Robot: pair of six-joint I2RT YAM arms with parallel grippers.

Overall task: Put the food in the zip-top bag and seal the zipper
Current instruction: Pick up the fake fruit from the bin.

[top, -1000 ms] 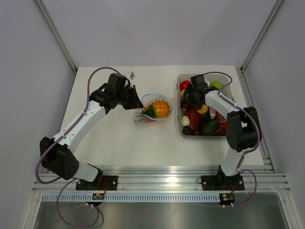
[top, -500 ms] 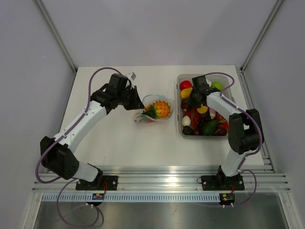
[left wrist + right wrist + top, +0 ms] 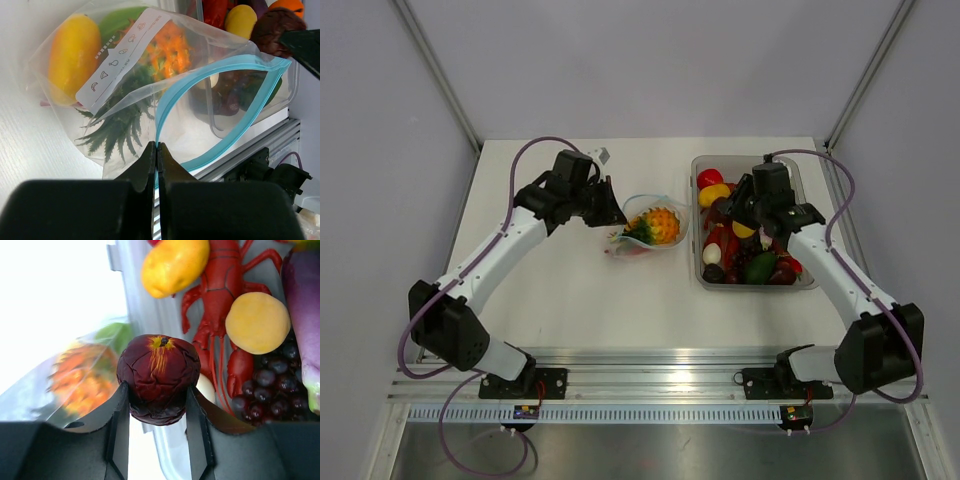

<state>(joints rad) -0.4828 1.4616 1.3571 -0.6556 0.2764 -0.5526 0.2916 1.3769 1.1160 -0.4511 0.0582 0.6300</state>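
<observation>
Food transfer is the step in hand. One dark red fruit (image 3: 159,382) is clamped between the right fingers (image 3: 121,410), which stand part open around it, over the left side of the tub (image 3: 760,286) and short of the bag (image 3: 125,75). More food (image 3: 760,268) lies in the tub. A pineapple (image 3: 660,227) and a yellow piece (image 3: 74,55) are already inside the bag. The bag lies on the desk (image 3: 570,290) just left of the tub, with its mouth toward the tub and its zipper (image 3: 220,70) unsealed and bowed open. The left fingers (image 3: 149,162) are fully closed on the zipper strip at one end of the mouth, holding it up. Next move, as judged: carry the fruit left through the open mouth, release it only past the blue strip, and hold the left pinch steady so the opening does not collapse. Sealing comes after loading.
</observation>
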